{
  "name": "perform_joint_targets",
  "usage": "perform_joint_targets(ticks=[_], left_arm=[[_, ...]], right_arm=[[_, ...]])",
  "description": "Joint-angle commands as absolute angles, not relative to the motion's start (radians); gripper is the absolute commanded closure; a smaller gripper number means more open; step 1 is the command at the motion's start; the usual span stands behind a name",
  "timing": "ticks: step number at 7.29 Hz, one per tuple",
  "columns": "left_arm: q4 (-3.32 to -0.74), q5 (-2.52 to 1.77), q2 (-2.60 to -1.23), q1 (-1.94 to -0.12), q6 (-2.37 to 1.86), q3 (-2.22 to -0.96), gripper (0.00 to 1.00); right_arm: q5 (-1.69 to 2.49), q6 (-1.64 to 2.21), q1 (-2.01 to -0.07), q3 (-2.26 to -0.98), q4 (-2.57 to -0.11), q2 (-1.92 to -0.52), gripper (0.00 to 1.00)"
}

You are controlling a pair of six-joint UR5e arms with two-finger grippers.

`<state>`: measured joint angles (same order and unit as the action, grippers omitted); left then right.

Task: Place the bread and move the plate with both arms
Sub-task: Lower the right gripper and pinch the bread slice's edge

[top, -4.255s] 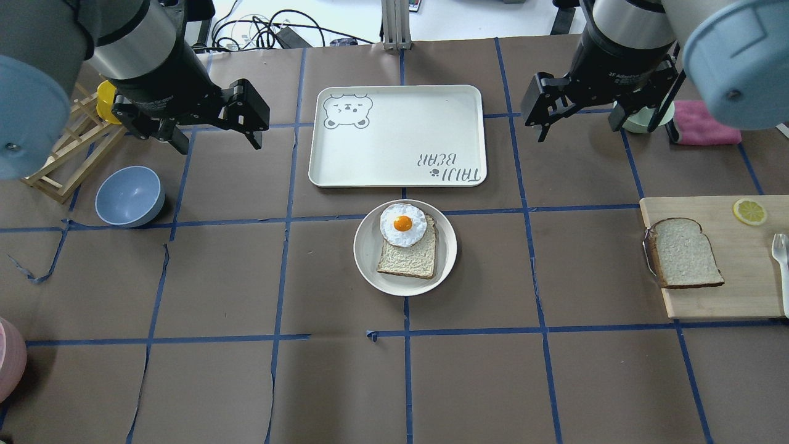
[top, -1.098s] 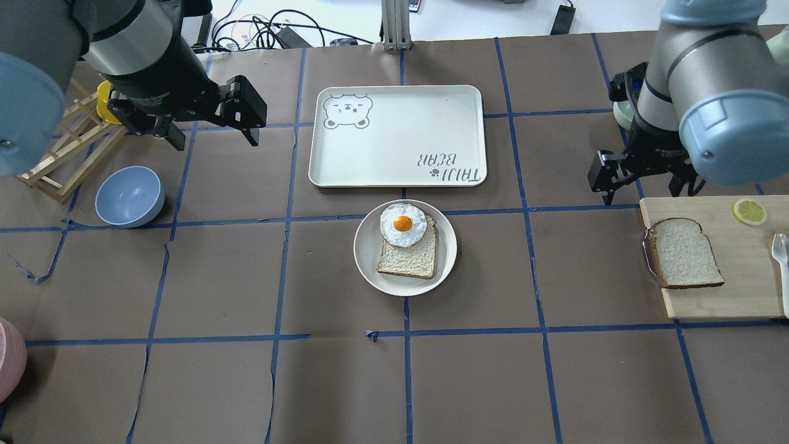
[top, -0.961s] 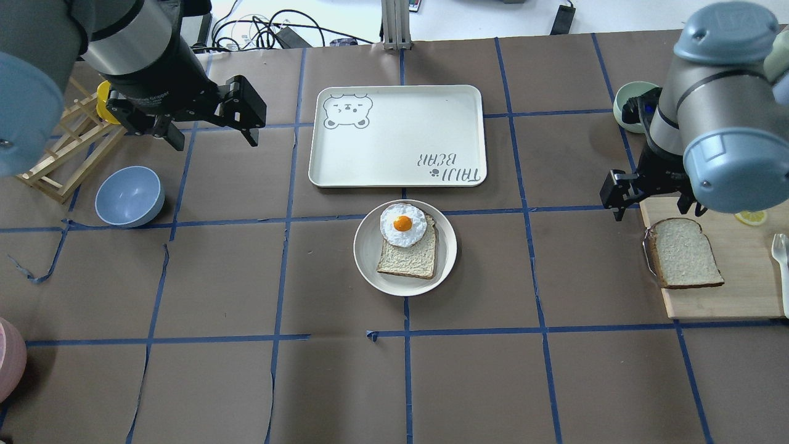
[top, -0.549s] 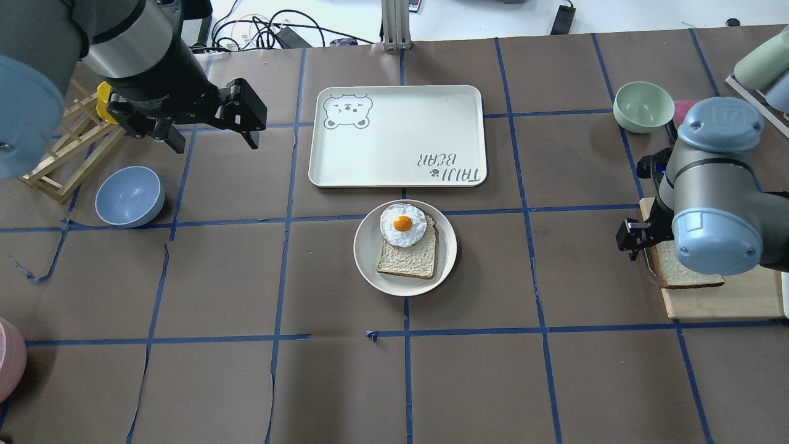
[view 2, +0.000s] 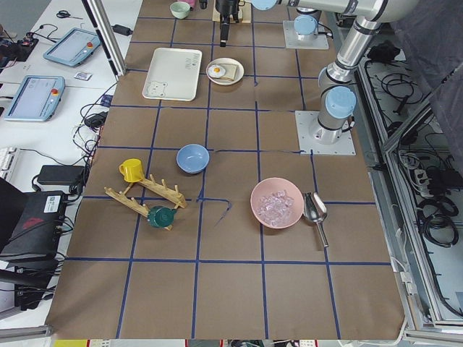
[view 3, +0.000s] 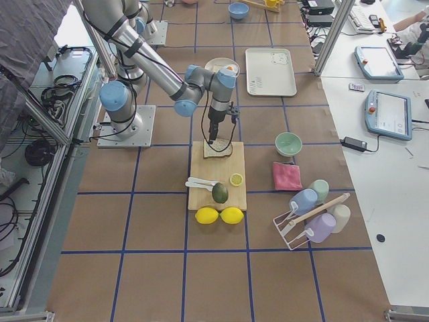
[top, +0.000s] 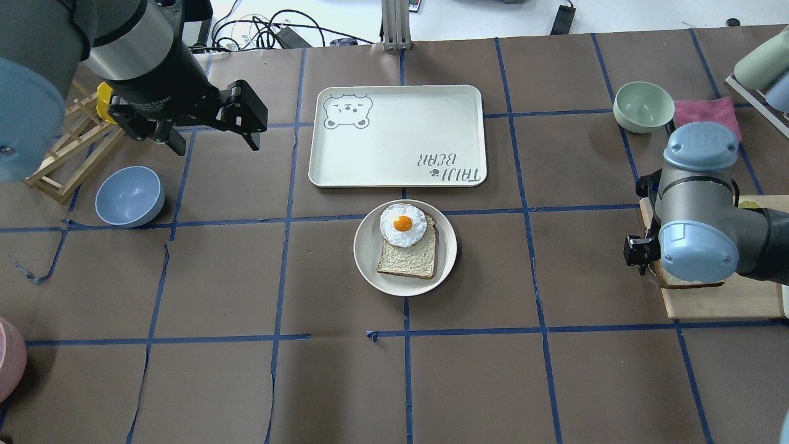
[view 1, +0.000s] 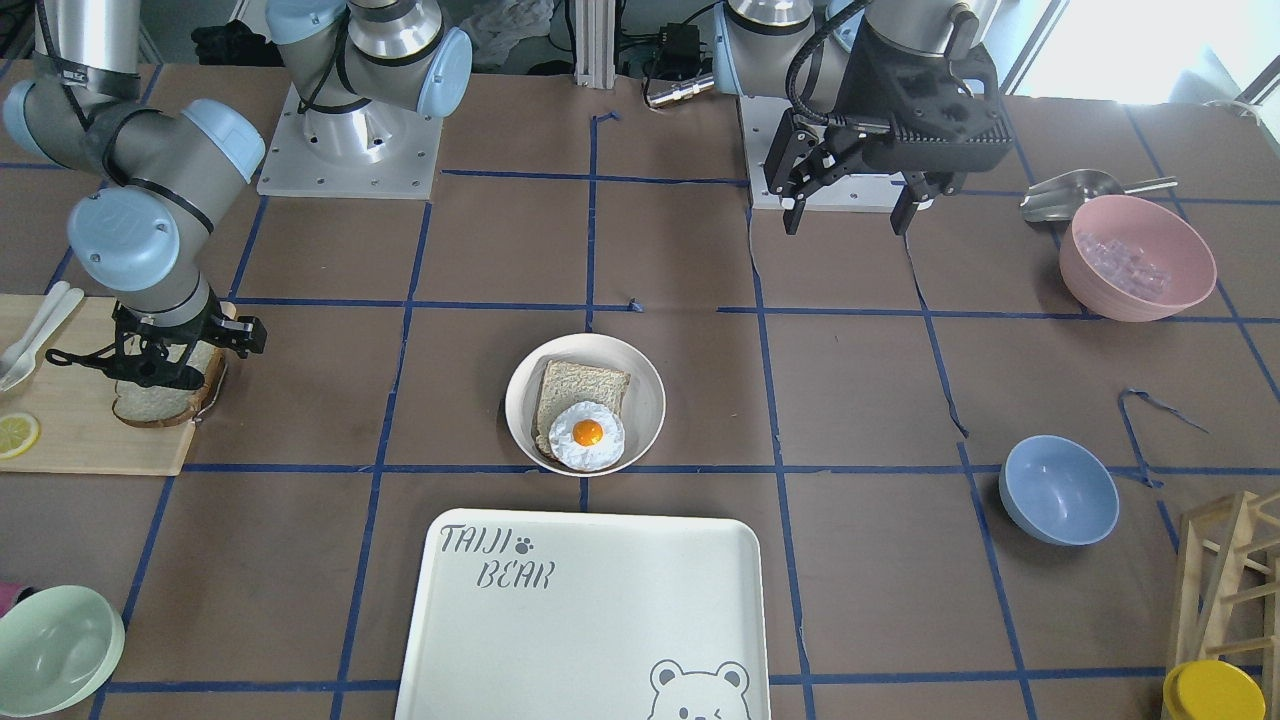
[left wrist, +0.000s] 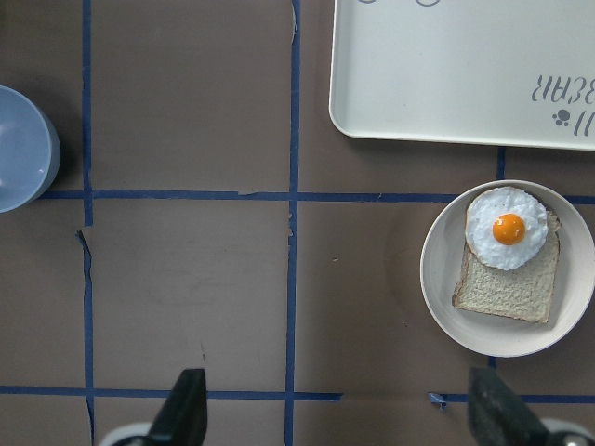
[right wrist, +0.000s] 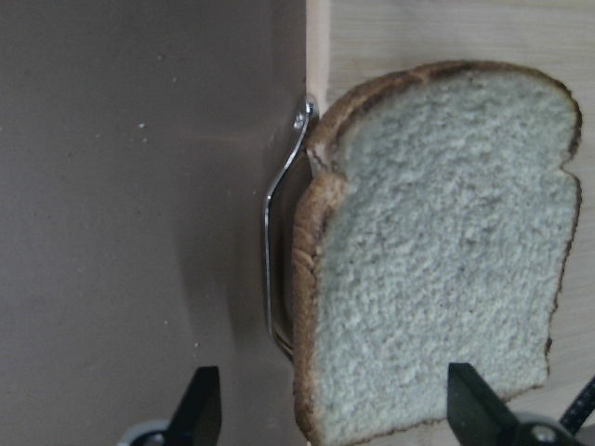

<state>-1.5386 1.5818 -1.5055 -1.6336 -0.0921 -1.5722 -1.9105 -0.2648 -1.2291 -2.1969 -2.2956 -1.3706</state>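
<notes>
The bread point(right wrist: 437, 242), a pale slice with a dark crust, lies on a wooden cutting board point(top: 721, 302) at the right. My right gripper point(right wrist: 337, 409) hangs open just above it, one finger over the slice, the other past its left edge, and not touching; it also shows in the front view point(view 1: 160, 365). In the overhead view my right arm hides most of the bread point(top: 684, 283). The round cream plate point(top: 370, 271) sits mid-table with a tan slice and a fried egg point(top: 402, 224) on it. My left gripper point(top: 214, 140) is open and empty, high at the back left.
The white Taiji Bear tray point(top: 397, 135) lies just behind the plate. A blue bowl point(top: 129, 196) and a wooden rack point(top: 68, 154) are at the left. A mint bowl point(top: 644, 106) and pink cloth point(top: 706, 111) are behind the board.
My right arm has swung from the back right toward me and come down over the bread on the board. My left arm has hardly moved.
</notes>
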Motion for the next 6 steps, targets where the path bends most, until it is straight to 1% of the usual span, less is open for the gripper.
perform_joint_targets(ticks=[1, 2, 3, 4, 5, 6], left_arm=[[-1.539, 1.582, -1.505, -1.634, -0.095, -1.572, 0.00], [-1.540, 1.582, -1.505, -1.634, -0.094, -1.572, 0.00], [-1.540, 1.582, -1.503, -1.632, -0.094, -1.572, 0.00], [-1.540, 1.582, -1.502, -1.632, -0.094, -1.574, 0.00], [-1.540, 1.582, -1.502, -1.632, -0.094, -1.574, 0.00], [-1.540, 1.582, -1.500, -1.632, -0.094, -1.574, 0.00]], right_arm=[[-1.910, -0.262, -1.229, -2.198, -2.296, -1.361, 0.49], [-1.910, -0.264, -1.229, -2.198, -2.296, -1.361, 0.63], [-1.913, -0.265, -1.229, -2.197, -2.293, -1.361, 0.81], [-1.910, -0.265, -1.229, -2.197, -2.292, -1.361, 0.95], [-1.908, -0.265, -1.229, -2.197, -2.292, -1.362, 1.00], [-1.908, -0.265, -1.229, -2.197, -2.290, -1.362, 1.00]])
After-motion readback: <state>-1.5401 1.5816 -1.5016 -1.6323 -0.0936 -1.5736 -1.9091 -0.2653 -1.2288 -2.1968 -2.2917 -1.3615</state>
